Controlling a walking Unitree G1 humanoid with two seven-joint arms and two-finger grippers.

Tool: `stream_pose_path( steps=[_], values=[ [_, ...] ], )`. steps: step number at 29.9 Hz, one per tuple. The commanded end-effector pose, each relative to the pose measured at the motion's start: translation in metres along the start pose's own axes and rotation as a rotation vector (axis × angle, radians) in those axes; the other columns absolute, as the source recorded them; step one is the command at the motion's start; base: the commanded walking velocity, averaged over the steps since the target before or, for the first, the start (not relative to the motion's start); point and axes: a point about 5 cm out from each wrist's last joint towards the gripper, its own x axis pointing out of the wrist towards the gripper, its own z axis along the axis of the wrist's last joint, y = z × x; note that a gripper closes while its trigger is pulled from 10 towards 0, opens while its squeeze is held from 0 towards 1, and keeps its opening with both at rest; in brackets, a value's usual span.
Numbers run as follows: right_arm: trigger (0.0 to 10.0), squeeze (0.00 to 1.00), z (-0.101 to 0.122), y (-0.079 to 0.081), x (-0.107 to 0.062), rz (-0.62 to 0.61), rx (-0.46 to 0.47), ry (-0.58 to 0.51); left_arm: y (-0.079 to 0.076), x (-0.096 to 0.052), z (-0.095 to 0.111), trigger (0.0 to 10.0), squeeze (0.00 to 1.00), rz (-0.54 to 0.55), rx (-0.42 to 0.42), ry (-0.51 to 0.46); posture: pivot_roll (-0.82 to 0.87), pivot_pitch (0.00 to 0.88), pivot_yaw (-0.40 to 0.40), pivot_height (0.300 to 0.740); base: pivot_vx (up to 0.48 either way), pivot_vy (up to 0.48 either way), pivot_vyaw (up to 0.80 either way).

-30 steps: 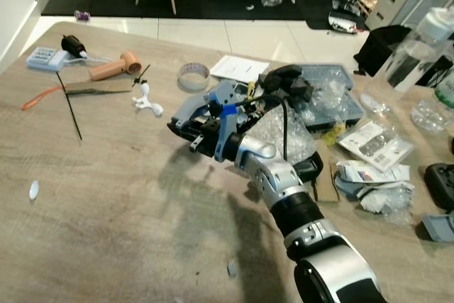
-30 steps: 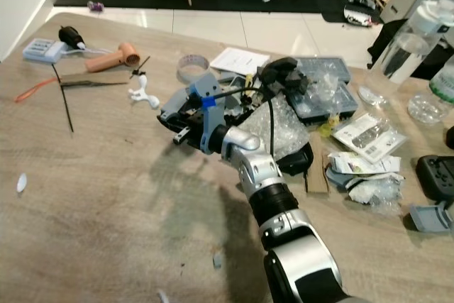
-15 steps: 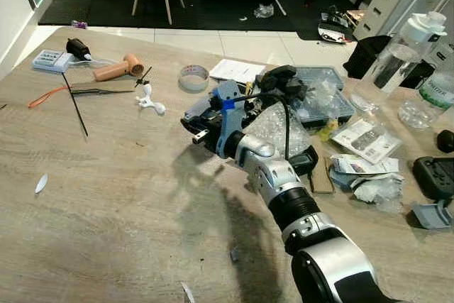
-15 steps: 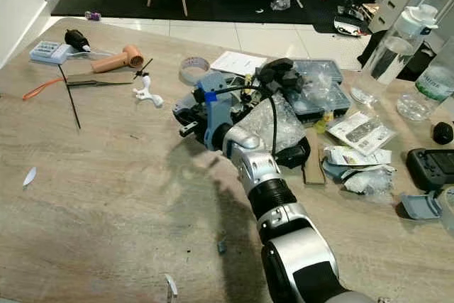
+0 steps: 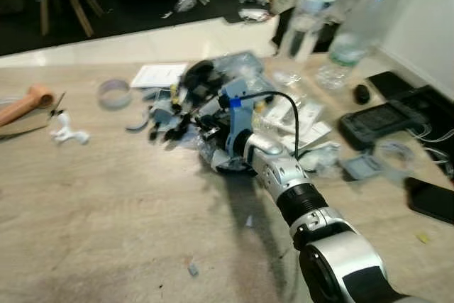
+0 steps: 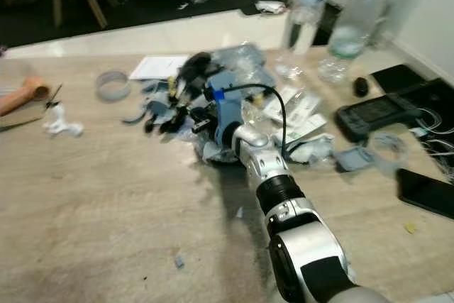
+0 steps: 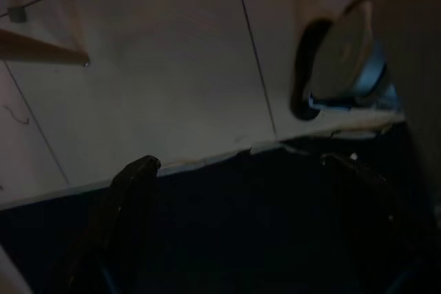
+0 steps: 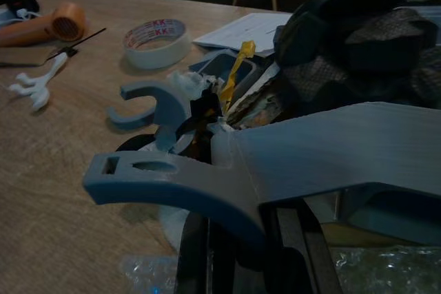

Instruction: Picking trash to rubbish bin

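Jaws of the right gripper (image 5: 167, 124) are blurred in the eye views, but the right wrist view shows trash held between them.
The right arm (image 5: 284, 182) is stretched toward the counter's (image 5: 92, 211) far edge, into a trash pile (image 6: 213, 115) beside the tape roll (image 8: 157, 42).

Both eye views are motion-blurred under even indoor light; the left wrist view is very dark, the right wrist view dim.
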Motion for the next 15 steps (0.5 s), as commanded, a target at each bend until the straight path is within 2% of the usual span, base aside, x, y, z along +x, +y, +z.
stream_pose_path(
  steps=[1,8,12,14,15],
  values=[
    [10.0,0.0,-0.001,0.003,0.002,0.011,-0.009,0.01,-0.007,0.002,0.006,10.0,0.0,-0.024,0.009,-0.004,0.08,0.064,-0.051,0.74,0.0,0.0,-0.8],
    [10.0,0.0,0.0,0.004,0.003,0.017,-0.007,-0.003,-0.005,0.002,0.006,10.0,0.0,-0.021,0.009,-0.003,0.08,0.064,-0.049,0.74,0.0,0.0,-0.8],
    [10.0,0.0,0.002,0.005,0.002,0.037,-0.013,-0.026,-0.005,0.002,0.006,10.0,0.0,-0.02,0.01,-0.002,0.08,0.064,-0.049,0.74,0.0,0.0,-0.1],
    [10.0,0.0,0.01,0.011,0.002,0.101,-0.009,-0.093,-0.005,0.002,0.006,10.0,0.0,-0.019,0.013,-0.001,0.08,0.061,-0.049,0.74,0.0,0.0,0.0],
    [10.0,0.0,0.01,0.011,0.002,0.101,-0.009,-0.093,-0.005,0.002,0.006,10.0,0.0,-0.019,0.013,-0.001,0.08,0.061,-0.049,0.74,0.0,0.0,0.0]
  ],
)
